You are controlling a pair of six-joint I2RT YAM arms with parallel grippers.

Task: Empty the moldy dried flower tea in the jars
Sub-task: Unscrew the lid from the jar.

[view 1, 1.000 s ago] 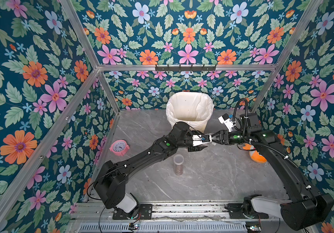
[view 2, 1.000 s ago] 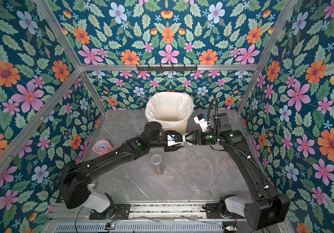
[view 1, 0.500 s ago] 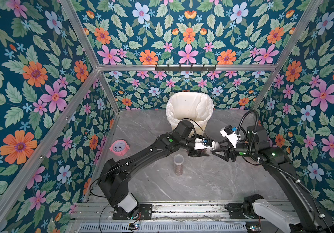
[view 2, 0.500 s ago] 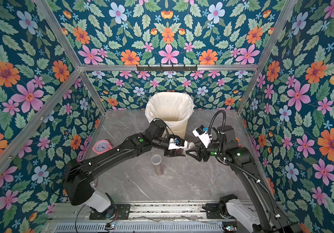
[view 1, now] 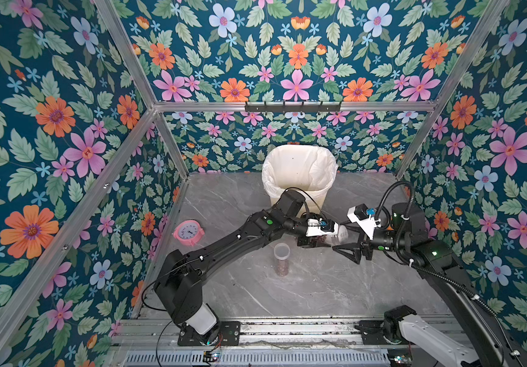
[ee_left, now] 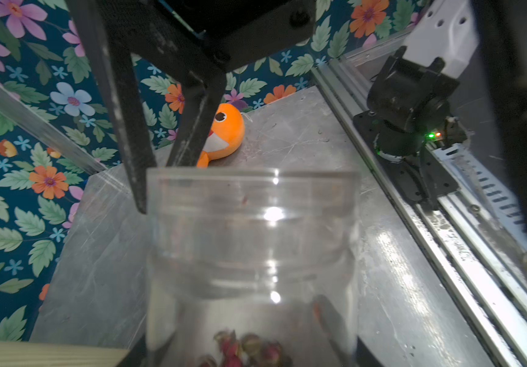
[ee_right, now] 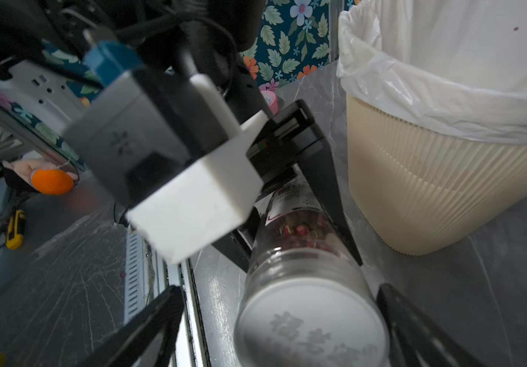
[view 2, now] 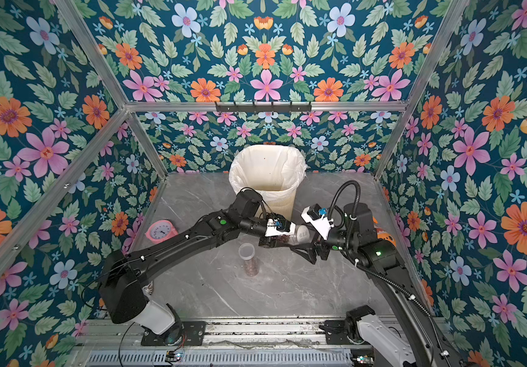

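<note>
right pincer (ee_right: 278,287) jaws apart astride white lid (ee_right: 313,330); left pincer (view 1: 318,238) clamped on wide jar (ee_right: 297,254); centre, close squarely, then twist.

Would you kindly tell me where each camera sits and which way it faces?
Top views: above the arm bases, looking down at table, lined bin, left arm, right arm.
Left wrist: on left arm, looking through the wide jar at fingers of the right hand.
Right wrist: on right arm, facing the white lid between its own fingers.
Wrist views share the wide jar.
</note>
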